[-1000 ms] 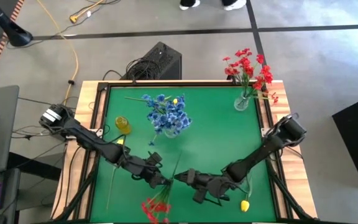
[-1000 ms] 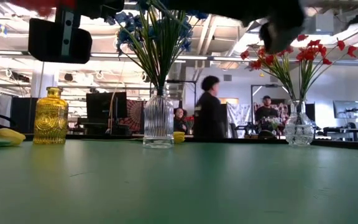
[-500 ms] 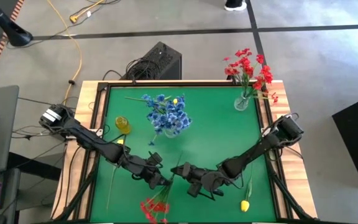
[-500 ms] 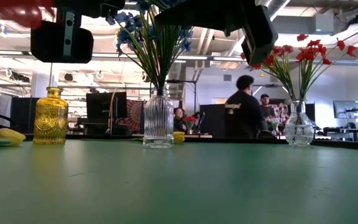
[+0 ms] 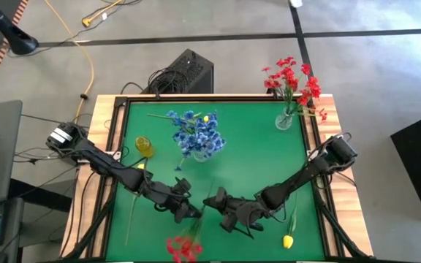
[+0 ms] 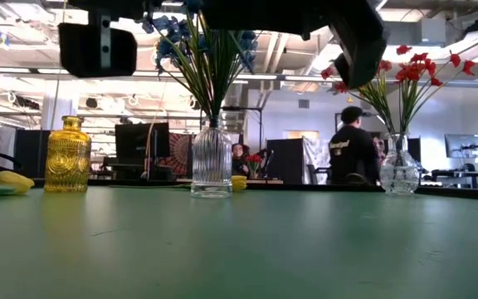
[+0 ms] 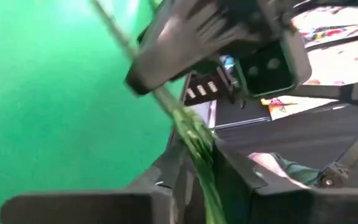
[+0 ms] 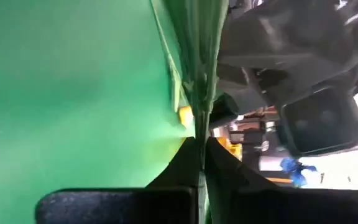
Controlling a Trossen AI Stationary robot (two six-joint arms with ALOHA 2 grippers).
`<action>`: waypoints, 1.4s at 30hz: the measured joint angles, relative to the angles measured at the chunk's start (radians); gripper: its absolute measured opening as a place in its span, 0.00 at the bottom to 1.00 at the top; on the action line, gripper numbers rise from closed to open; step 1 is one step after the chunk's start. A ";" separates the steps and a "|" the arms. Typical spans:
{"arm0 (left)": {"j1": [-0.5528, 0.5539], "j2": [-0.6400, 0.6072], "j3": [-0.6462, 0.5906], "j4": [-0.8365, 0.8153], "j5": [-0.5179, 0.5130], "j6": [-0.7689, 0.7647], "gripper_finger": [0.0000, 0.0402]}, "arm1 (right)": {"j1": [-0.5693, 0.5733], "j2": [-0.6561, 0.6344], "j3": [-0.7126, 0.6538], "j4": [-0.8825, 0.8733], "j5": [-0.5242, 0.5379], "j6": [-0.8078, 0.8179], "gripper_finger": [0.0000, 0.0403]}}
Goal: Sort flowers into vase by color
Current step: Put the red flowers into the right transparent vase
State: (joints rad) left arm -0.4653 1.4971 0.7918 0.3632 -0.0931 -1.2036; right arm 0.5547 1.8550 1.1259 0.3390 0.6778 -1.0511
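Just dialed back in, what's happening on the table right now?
Both arms meet near the table's front edge over one red flower sprig. The right claw is pinched shut on its green stem, as the right wrist view shows, while the left claw sits right beside it with the stem running between its fingers. Blue flowers already stand in a clear vase, red ones in another. The yellow vase is empty; a yellow bud lies on the mat.

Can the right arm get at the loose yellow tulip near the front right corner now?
Probably not yet: the right gripper is shut on the red sprig's stem, though the yellow tulip lies unobstructed.
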 joint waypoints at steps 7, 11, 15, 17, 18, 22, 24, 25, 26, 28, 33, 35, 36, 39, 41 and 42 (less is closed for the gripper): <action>0.047 -0.086 0.000 0.051 -0.012 0.160 0.33 | 0.010 -0.061 -0.001 -0.280 -0.174 0.350 0.08; 0.058 -0.162 0.000 0.035 -0.096 0.321 0.36 | -0.004 -0.166 -0.019 -0.485 -0.274 0.564 0.08; 0.047 -0.225 0.002 0.033 -0.141 0.534 0.35 | -0.005 -0.312 -0.157 -0.540 -0.272 0.671 0.08; 0.039 -0.241 0.001 0.021 -0.140 0.619 0.35 | -0.003 -0.427 -0.243 -0.525 -0.261 0.741 0.08; 0.037 -0.251 0.001 0.022 -0.138 0.659 0.35 | -0.001 -0.488 -0.286 -0.515 -0.257 0.776 0.08; 0.039 -0.287 0.001 0.028 -0.118 0.816 0.35 | 0.019 -0.727 -0.454 -0.458 -0.171 0.874 0.08; 0.044 -0.299 0.001 0.019 -0.112 0.875 0.35 | 0.029 -0.840 -0.514 -0.393 -0.107 0.878 0.08; 0.047 -0.305 0.000 0.017 -0.108 0.896 0.35 | 0.034 -0.894 -0.539 -0.369 -0.069 0.879 0.08; 0.053 -0.314 0.000 0.017 -0.105 0.916 0.35 | 0.038 -0.948 -0.564 -0.352 -0.029 0.879 0.08; 0.064 -0.334 0.000 0.009 -0.106 0.953 0.35 | 0.039 -1.042 -0.606 -0.338 0.039 0.864 0.08; 0.095 -0.394 0.000 -0.013 -0.023 1.076 0.35 | 0.003 -1.236 -0.677 -0.288 0.174 0.782 0.08; 0.109 -0.424 0.000 -0.011 0.022 1.136 0.35 | -0.039 -1.294 -0.700 -0.255 0.186 0.733 0.08; 0.115 -0.436 0.000 -0.012 0.044 1.166 0.35 | -0.067 -1.317 -0.714 -0.220 0.186 0.702 0.08; 0.139 -0.468 0.000 -0.016 0.103 1.248 0.35 | -0.170 -1.373 -0.757 -0.110 0.186 0.622 0.08; 0.157 -0.487 0.000 -0.016 0.131 1.292 0.35 | -0.244 -1.407 -0.776 -0.060 0.183 0.591 0.08; 0.167 -0.496 0.000 -0.018 0.144 1.311 0.35 | -0.285 -1.424 -0.788 -0.052 0.177 0.584 0.08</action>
State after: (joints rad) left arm -0.2979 1.0011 0.7921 0.3455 0.0506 0.1078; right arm 0.2701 0.4308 0.3384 0.2869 0.8549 -0.4674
